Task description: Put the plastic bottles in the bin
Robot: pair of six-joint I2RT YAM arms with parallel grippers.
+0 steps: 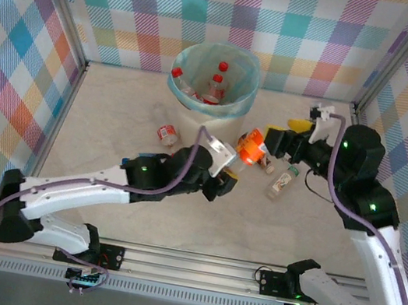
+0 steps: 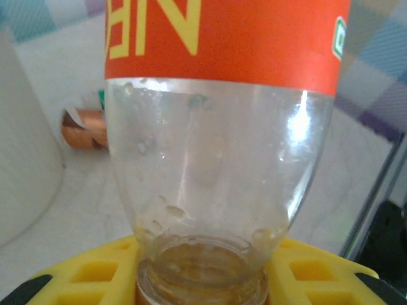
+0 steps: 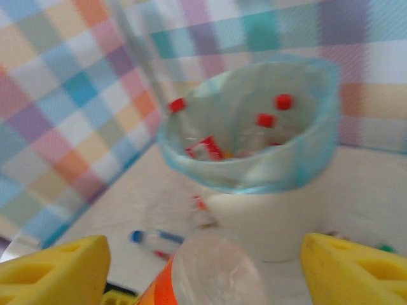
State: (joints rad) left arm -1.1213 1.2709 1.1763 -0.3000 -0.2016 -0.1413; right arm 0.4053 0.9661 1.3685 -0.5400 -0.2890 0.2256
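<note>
A clear plastic bottle with an orange label (image 1: 249, 152) hangs over the table just right of the bin (image 1: 248, 89). My left gripper (image 1: 228, 169) is shut on its neck; in the left wrist view the neck sits between the yellow fingers (image 2: 82, 273) of this gripper (image 2: 202, 287). My right gripper (image 1: 267, 148) stands open near the bottle's other end. In the right wrist view its yellow fingers (image 3: 54, 270) are wide apart, clear of the bottle base (image 3: 216, 273). The bin (image 3: 267, 222), lined in light blue, holds several red-capped bottles (image 1: 215, 87).
One loose bottle (image 1: 168, 134) lies on the table left of the bin's foot, another (image 1: 282, 182) lies below my right gripper. A copper-labelled bottle (image 2: 86, 127) lies beyond the held one. Checkered walls close the left, back and right.
</note>
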